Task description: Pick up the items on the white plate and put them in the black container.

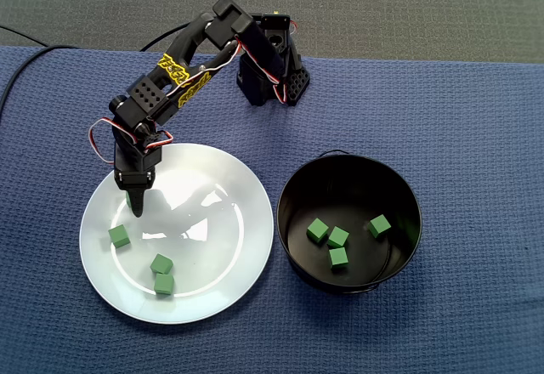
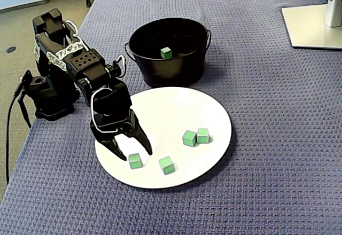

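The white plate [image 1: 212, 212] [image 2: 176, 112] lies on a blue cloth and holds several small green cubes. A pair of cubes [image 1: 161, 264] [image 2: 189, 138] lies close together, and a single cube [image 1: 119, 237] [image 2: 166, 165] lies apart from them. Another cube [image 2: 135, 161] sits at the tips of my gripper [image 2: 135, 155], between the spread fingers; in a fixed view my gripper [image 1: 136, 208] hides that cube. The gripper is open and points down at the plate's edge nearest the arm. The black container [image 1: 285, 212] [image 2: 160, 69] stands beside the plate with several green cubes [image 1: 338, 237] [image 2: 166, 53] inside.
The arm's base [image 1: 272, 72] [image 2: 48, 91] stands at the cloth's edge. A cable [image 1: 17, 68] runs off to one side of it. A monitor stand's flat foot [image 2: 315, 24] sits at the upper right of a fixed view.
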